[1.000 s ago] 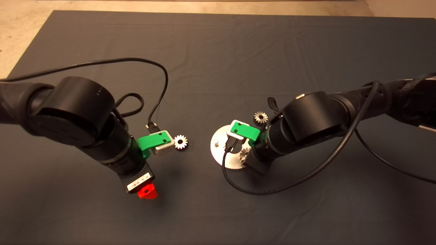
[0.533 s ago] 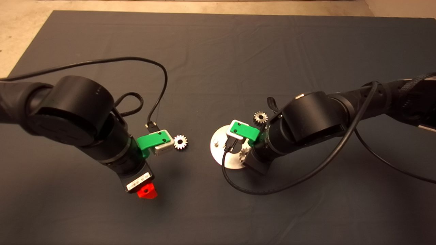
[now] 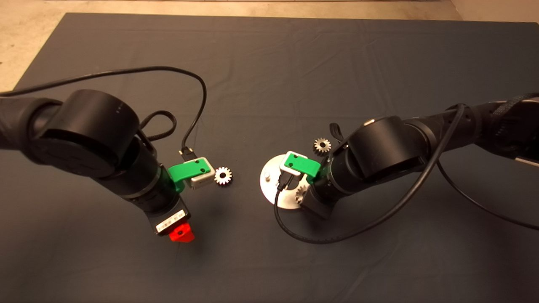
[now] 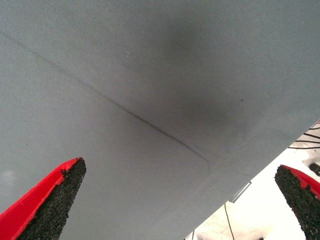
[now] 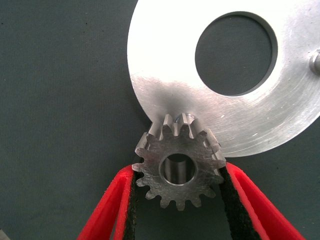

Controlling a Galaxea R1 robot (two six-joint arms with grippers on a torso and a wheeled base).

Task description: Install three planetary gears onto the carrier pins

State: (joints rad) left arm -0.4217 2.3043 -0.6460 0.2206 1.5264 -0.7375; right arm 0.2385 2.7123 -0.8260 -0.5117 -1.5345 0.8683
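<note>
My right gripper (image 5: 177, 175) is shut on a planetary gear (image 5: 200, 186), holding it over a carrier pin (image 5: 183, 118) at the edge of the silver disc (image 5: 165, 75). The pin shows just past the gear's upper teeth. A second pin (image 5: 315, 62) stands across the disc. In the head view the disc (image 3: 271, 185) lies under the right wrist, with one bare pin (image 3: 268, 175) and the held gear (image 3: 300, 193) partly showing. Two loose gears lie on the mat: one (image 3: 223, 175) beside the left wrist, one (image 3: 322, 145) behind the disc. My left gripper (image 3: 182, 234) hangs open over bare mat.
The dark mat (image 3: 269, 75) covers the table, with floor beyond its far edge. Black cables loop from both wrists, one (image 3: 303, 237) curling on the mat in front of the disc. The left wrist view shows a mat crease (image 4: 150, 125) and the mat's edge.
Both arms have shifted only slightly. The right gripper keeps the gear at the disc's edge, and the loose gears have not moved.
</note>
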